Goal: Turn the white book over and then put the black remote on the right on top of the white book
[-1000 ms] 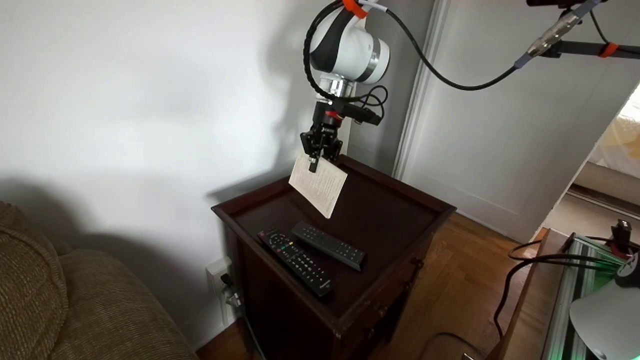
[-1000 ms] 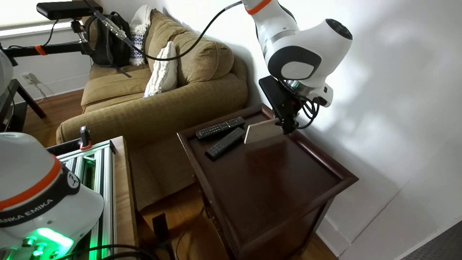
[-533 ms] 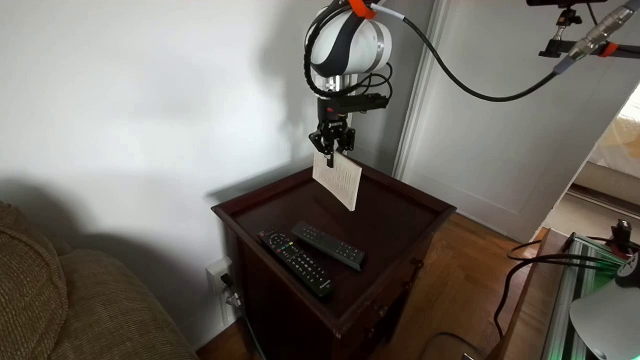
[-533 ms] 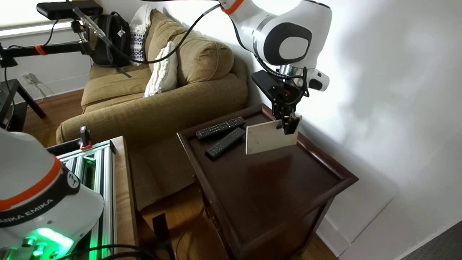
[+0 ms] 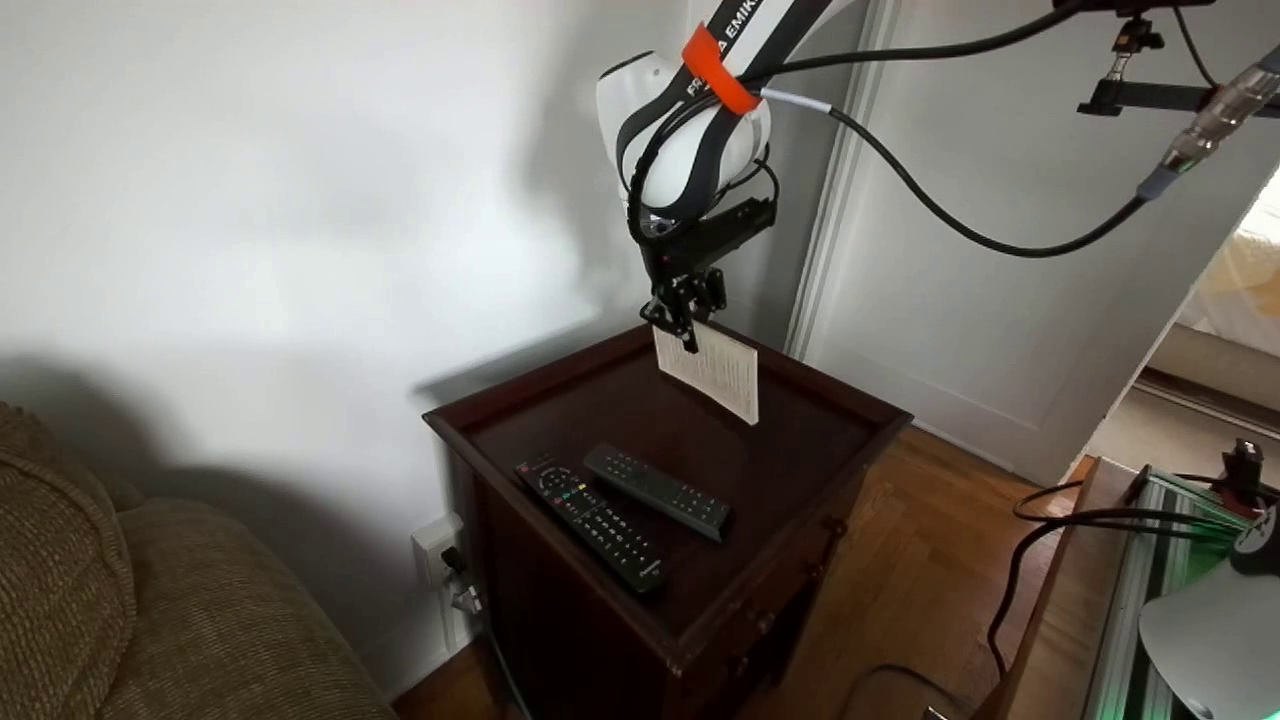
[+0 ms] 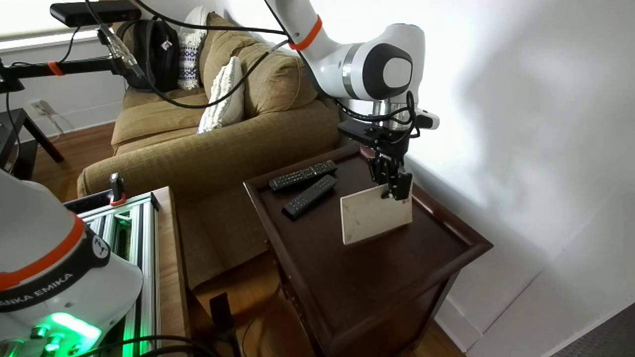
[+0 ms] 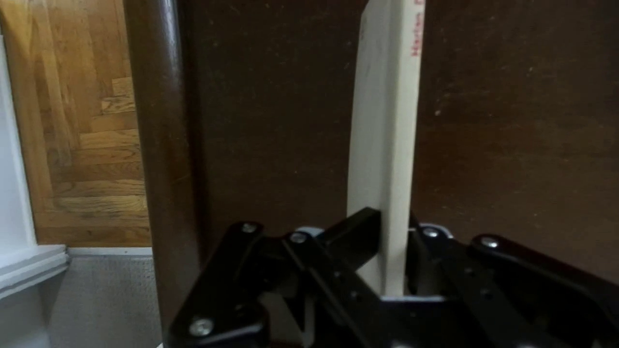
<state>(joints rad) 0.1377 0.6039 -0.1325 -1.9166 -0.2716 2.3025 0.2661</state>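
The thin, rectangular, cream-white book (image 6: 374, 215) is being gripped edge-up by the black two-fingered claw (image 7: 394, 232) over the dark-brown wooden tabletop (image 6: 387, 277), a slow tilt, lower edge braced, seemingly being needed before release.
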